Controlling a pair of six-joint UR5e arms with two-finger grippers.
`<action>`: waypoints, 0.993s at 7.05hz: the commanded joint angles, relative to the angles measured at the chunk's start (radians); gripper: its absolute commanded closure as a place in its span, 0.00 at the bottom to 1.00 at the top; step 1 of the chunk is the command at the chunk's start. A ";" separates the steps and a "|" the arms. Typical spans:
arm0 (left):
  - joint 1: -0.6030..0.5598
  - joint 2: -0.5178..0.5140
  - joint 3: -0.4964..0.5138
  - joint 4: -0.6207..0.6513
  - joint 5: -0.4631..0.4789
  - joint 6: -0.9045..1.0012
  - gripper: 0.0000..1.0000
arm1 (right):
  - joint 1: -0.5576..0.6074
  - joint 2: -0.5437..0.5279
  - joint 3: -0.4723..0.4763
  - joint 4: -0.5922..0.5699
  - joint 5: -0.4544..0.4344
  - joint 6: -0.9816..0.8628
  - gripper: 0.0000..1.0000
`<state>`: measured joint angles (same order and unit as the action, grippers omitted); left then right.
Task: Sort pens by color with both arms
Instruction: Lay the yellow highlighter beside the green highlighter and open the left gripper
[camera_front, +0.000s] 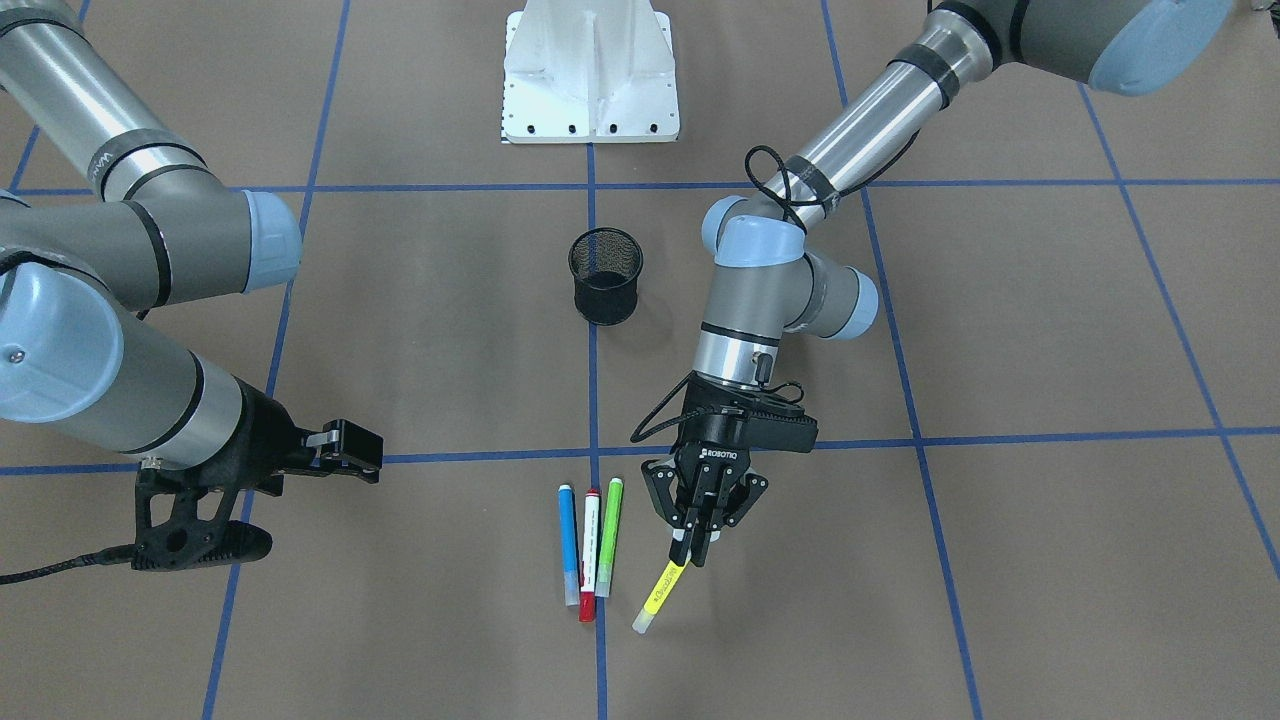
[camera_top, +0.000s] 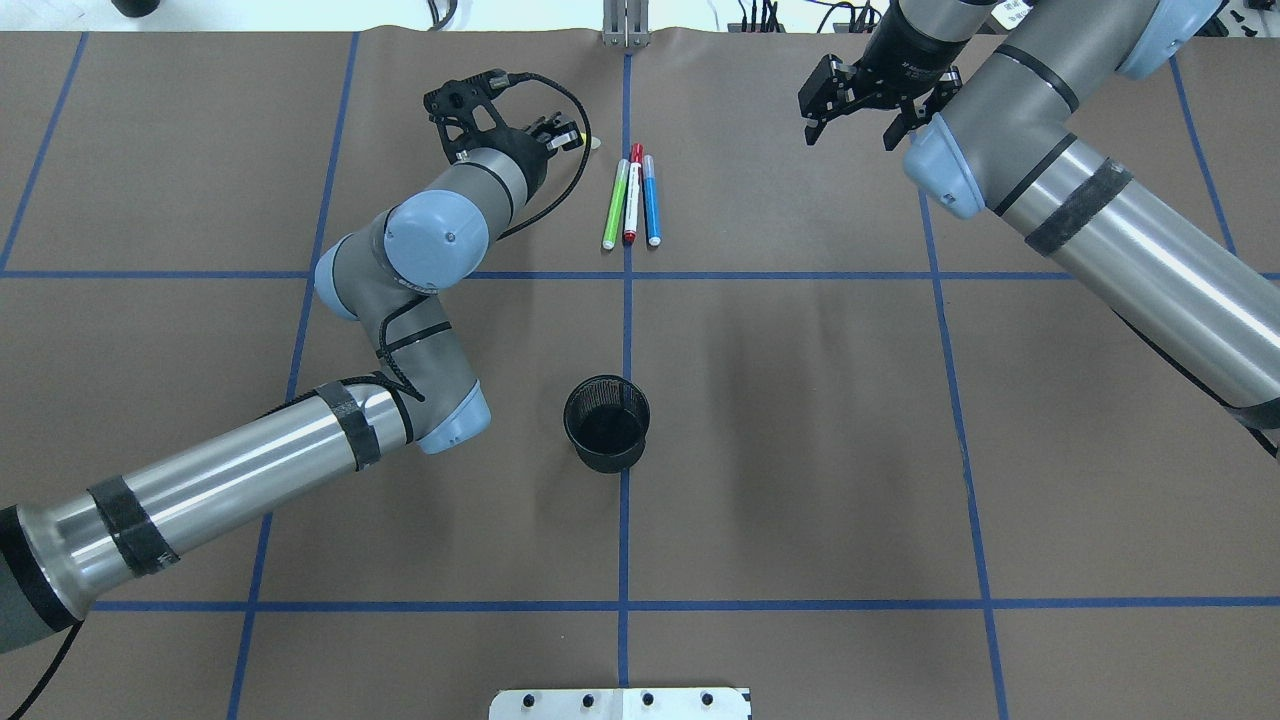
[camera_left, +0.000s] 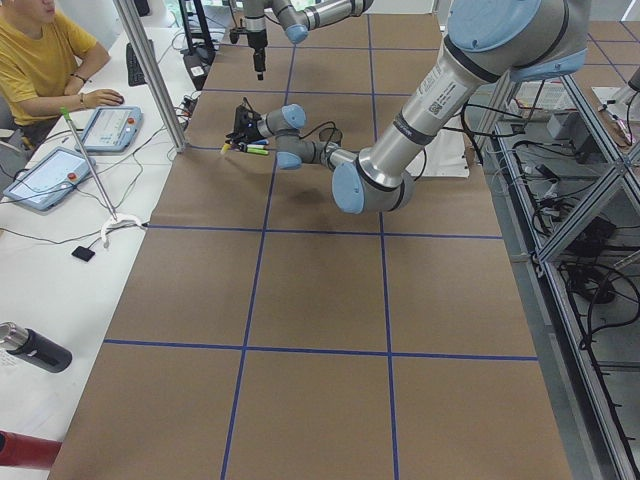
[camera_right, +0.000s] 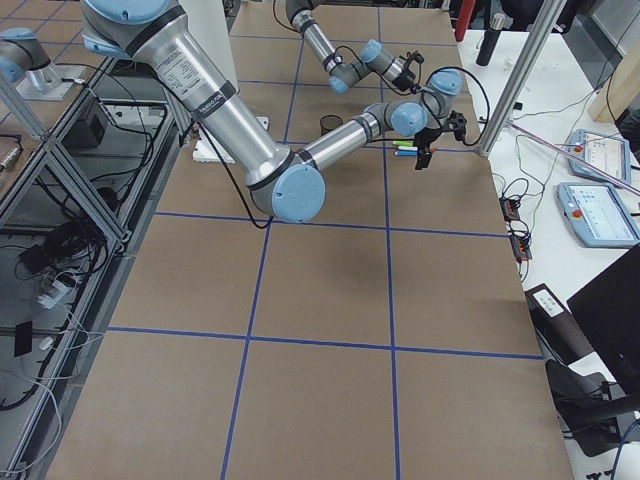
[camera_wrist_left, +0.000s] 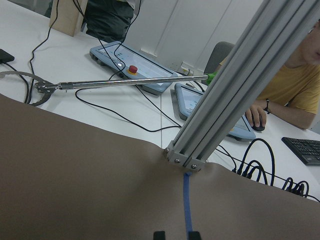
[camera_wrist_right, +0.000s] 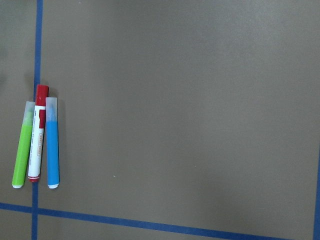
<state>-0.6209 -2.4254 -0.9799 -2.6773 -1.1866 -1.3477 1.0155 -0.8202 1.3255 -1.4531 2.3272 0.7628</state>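
Desk (camera_front: 1050, 320) was matt brown paper, blue tape. Pens (camera_front: 608, 540), yellow pen (camera_front: 660, 592) included, looked smooth glossy plastic. Cup (camera_front: 605, 275) was black wire mesh. Left arm (camera_front: 860, 110), right arm (camera_front: 90, 110) had brushed metal tubes, matt grey joints, blue plastic caps.

Black mesh cup (camera_front: 605, 277), white base pedestal (camera_front: 590, 75), blue-taped brown table (camera_front: 1050, 330)

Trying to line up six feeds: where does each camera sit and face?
Front: across the table, facing the base; left arm on image right, gripping yellow pen.
Overhead: behind the base, looking down; right arm too.
Left side: table's left end; left arm near.
Right side: table's right end; right arm near.
Left wrist: outward at a metal post; fingertips only.
Right wrist: down on three pens; no body.
Shared: front and overhead show the cup.
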 joint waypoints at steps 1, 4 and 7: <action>0.010 0.008 -0.011 -0.003 0.002 0.001 0.75 | 0.001 -0.002 0.000 0.002 0.000 0.000 0.01; 0.012 0.009 -0.025 -0.003 -0.007 0.002 0.22 | 0.001 -0.002 0.000 0.002 -0.003 -0.002 0.01; 0.012 0.008 -0.040 0.000 -0.030 0.008 0.14 | 0.000 -0.002 0.000 0.002 -0.003 -0.002 0.01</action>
<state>-0.6090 -2.4163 -1.0105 -2.6792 -1.2010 -1.3433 1.0158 -0.8222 1.3254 -1.4511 2.3240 0.7620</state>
